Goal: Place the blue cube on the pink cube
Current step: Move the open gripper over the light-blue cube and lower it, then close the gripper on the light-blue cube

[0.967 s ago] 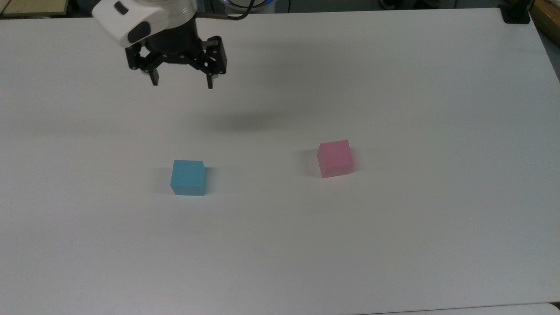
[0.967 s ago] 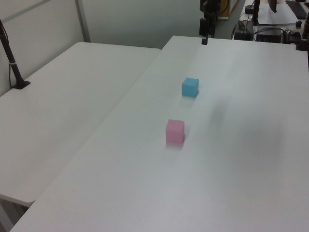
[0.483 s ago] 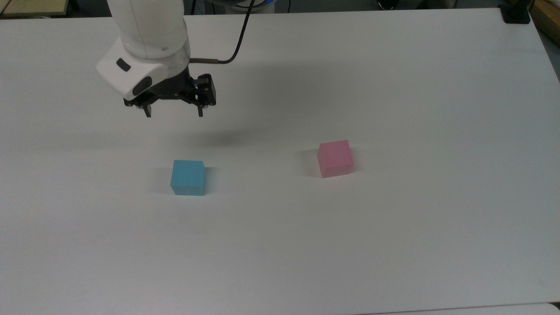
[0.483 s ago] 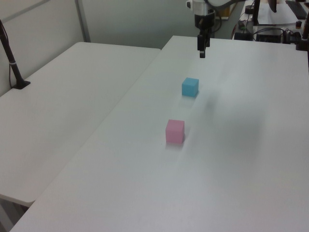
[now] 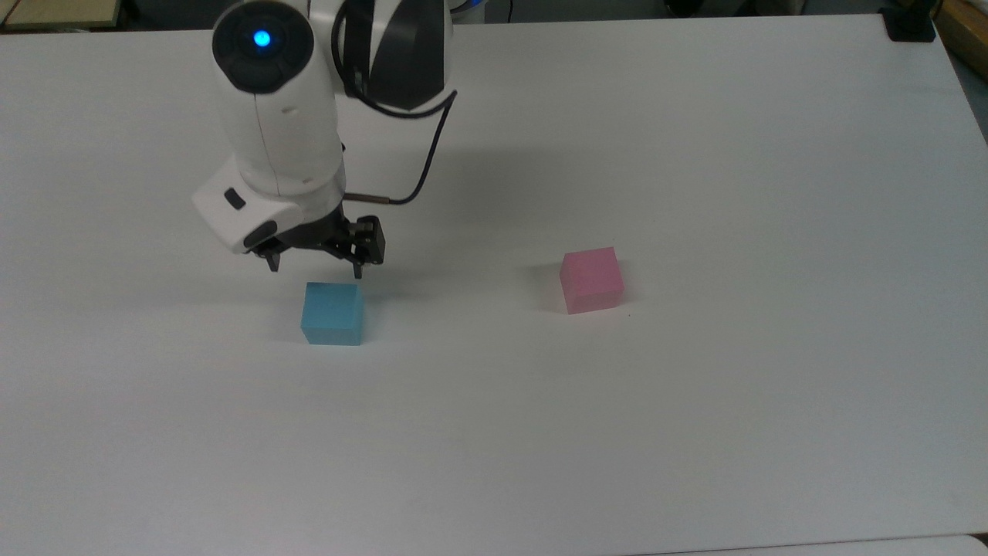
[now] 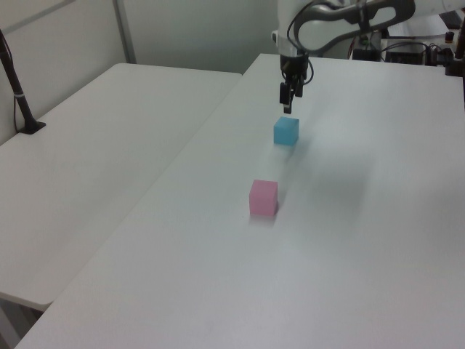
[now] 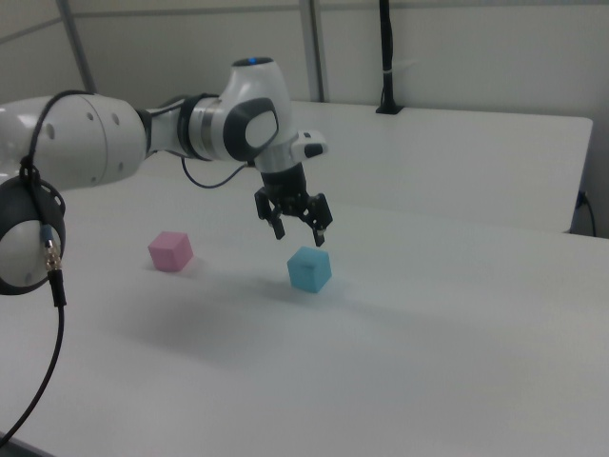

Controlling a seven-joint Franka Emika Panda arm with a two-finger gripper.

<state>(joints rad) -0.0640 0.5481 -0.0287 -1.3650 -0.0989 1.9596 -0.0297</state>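
The blue cube rests on the white table, left of centre in the top view. About a third of the table's width to its right in the top view sits the pink cube. My gripper hangs open just above the blue cube, fingers pointing down, touching nothing. In the right view its fingertips hover a short way over the cube's top.
A second white table adjoins on the left view's left, with a black post clamped to it. A black clamp sits at the top view's far right corner. My arm's cable loops behind the gripper.
My arm has come down and toward the blue cube from the table's far edge, ending just over it. The fingers have stayed open. Neither cube has moved.
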